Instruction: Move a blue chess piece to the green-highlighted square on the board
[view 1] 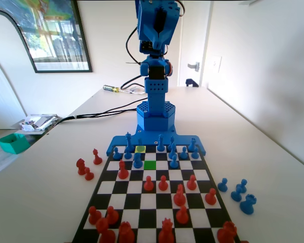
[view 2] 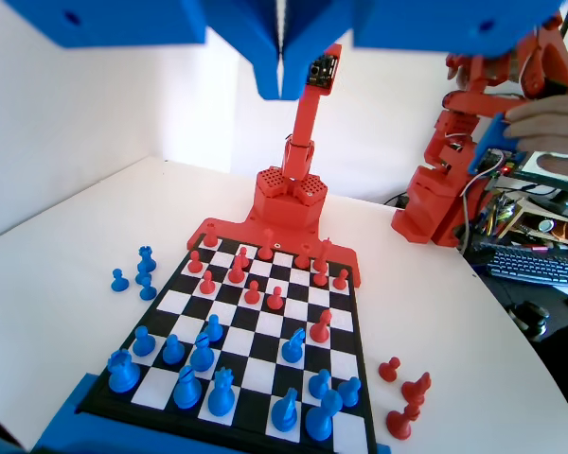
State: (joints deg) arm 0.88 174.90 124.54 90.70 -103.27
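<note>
The slim blue plastic chess piece (view 1: 137, 160) is seen upright, tip pointing up, just left of the bright green square (view 1: 150, 164). The blue two-finger gripper (view 2: 282, 80) is held high, jaws pressed together; green tint is seen in fixed view alone.

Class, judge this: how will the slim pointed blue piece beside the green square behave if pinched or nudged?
The blue piece looks like rigid moulded plastic, so probably light. Tall over a small base, it may tip if nudged. Its tapering top could slip from a pinch.

no readable text, labels, brands or numbers anywhere, in fixed view or wrist view
</note>
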